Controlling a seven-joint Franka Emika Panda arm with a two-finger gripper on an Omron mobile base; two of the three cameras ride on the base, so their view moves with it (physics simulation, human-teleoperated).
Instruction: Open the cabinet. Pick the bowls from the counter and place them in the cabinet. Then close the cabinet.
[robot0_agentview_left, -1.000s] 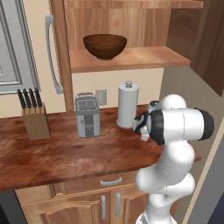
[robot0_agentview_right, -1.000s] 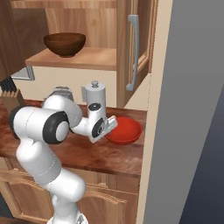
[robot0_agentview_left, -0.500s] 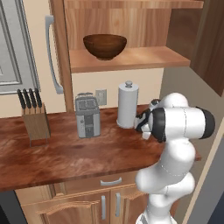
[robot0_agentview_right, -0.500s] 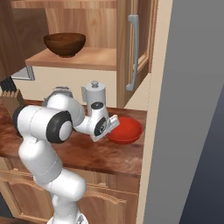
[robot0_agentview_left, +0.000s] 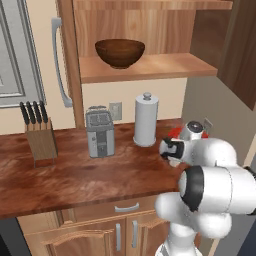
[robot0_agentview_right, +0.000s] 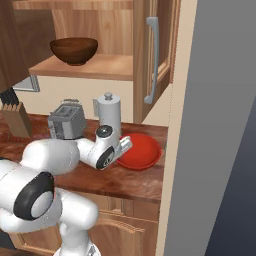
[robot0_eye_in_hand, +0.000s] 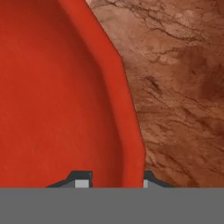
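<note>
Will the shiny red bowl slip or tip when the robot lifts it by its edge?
The red bowl looks glossy and smooth, so it may well slip between the gripper's fingertips, which straddle just its thin rim. Held at one side, its far side would probably sag or swing. It looks stiff, so it likely won't bend, and being shallow it seems fairly light.

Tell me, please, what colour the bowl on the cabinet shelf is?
Dark brown wood, clearest in left base view.

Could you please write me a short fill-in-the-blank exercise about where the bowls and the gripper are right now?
1. The brown wooden bowl sits on the cabinet's ____.
2. The red bowl rests on the ____.
3. The gripper has one finger on each side of the red bowl's ____.
4. The paper towel roll stands beside the ____.

Missing words: shelf; counter; rim; toaster
</note>
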